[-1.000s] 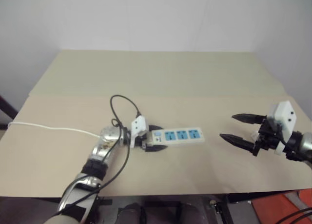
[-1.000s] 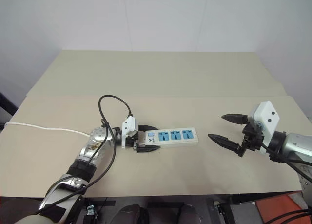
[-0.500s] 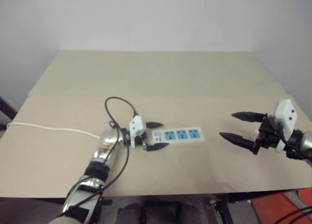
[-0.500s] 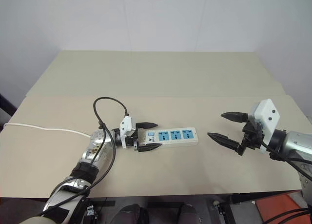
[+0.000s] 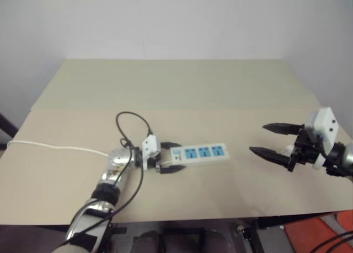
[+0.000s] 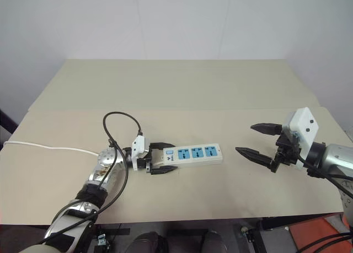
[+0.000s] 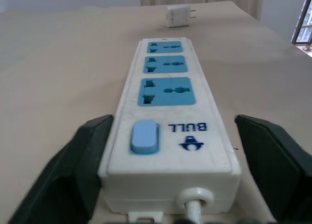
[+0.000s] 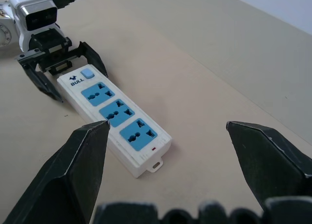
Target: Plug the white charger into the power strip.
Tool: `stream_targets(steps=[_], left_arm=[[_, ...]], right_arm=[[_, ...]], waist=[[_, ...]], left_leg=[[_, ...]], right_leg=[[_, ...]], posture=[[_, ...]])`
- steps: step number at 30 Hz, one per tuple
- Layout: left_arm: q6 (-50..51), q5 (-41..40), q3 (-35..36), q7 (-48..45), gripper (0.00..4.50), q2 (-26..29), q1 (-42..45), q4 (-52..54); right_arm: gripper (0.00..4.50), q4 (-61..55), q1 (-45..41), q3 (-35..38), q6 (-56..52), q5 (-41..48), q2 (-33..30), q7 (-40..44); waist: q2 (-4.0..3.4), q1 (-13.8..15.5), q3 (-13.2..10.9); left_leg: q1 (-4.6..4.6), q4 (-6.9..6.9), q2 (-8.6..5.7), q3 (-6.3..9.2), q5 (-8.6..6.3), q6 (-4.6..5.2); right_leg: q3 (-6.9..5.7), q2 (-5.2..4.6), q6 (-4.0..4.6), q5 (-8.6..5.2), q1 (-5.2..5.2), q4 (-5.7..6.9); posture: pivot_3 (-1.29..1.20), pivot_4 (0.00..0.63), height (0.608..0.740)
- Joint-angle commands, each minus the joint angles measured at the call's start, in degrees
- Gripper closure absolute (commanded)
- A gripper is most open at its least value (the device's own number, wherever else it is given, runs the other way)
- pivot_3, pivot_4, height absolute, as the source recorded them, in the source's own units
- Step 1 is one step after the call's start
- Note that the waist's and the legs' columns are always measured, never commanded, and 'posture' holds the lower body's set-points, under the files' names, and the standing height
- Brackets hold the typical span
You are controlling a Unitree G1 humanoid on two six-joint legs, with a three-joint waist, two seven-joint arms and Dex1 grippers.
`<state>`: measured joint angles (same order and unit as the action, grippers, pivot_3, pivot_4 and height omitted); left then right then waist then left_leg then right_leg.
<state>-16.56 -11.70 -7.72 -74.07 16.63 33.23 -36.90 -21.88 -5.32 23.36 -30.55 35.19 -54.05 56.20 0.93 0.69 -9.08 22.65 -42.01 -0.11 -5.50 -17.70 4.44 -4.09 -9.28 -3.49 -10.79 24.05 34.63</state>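
Head views: one power strip flat on table, three blue sockets, switch end toward left gripper. Jaws spread, one black finger on each long side of strip's switch end, not yet pinching. Thin white cord trailing off from strip's switch end toward table's edge. Right gripper well apart from strip, beyond its far end, jaws spread wide, nothing between them.

L wrist view: strip running straight away between the two fingers; one looks touching or nearly touching strip's side, other clearly apart. One blue switch nearest, then three sockets in a row. One white charger beyond strip's far end, apart from it, lying on table w/ two short prongs pointing sideways.

R wrist view: strip on table, left gripper straddling its switch end.

Handling, as judgement: charger prob light, rigid, smooth plastic, so likely slippery; take by the two flat sides of body, prongs left free. Strip prob light too, likely to slide when pushed; bracing at switch end seems sensible. Count: 1 strip, 3 sockets, 1 switch, 1 charger, 2 grippers.
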Motion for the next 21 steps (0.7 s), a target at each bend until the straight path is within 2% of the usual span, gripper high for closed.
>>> stream_targets(steps=[1, 10, 21], left_arm=[[-0.01, 1.52, -1.17, -0.79, 1.25, 0.57, -1.18, -2.74], [-0.72, 1.52, -1.51, -0.83, 1.24, -0.11, -1.29, -2.68], [2.47, 0.38, -3.34, -2.15, 1.24, -1.95, -3.61, 3.76]], right_arm=[[0.00, -1.03, -0.94, 2.18, -0.49, 1.57, -1.02, 0.08], [0.00, 1.77, -0.67, 2.76, -0.01, 1.02, -2.27, 0.96], [0.00, 13.27, -2.59, 2.42, 2.94, -4.35, -4.76, 1.79]], waist=[[-0.08, -0.01, 0.07], [-0.20, 0.01, 0.19], [-0.26, 0.18, 0.22]], left_leg=[[-0.01, 0.00, 0.00, -0.01, -0.01, 0.02], [-0.03, 0.01, 0.00, -0.01, -0.03, 0.05], [0.01, 0.04, -0.02, -0.05, -0.05, 0.09]], right_leg=[[0.01, 0.00, 0.00, 0.00, 0.00, 0.00], [0.02, 0.00, 0.00, 0.00, -0.02, -0.04], [0.02, -0.03, 0.00, 0.00, -0.01, -0.14]], posture=[[0.00, 0.150, 0.740], [0.00, 0.150, 0.740], [0.00, 0.150, 0.740]])
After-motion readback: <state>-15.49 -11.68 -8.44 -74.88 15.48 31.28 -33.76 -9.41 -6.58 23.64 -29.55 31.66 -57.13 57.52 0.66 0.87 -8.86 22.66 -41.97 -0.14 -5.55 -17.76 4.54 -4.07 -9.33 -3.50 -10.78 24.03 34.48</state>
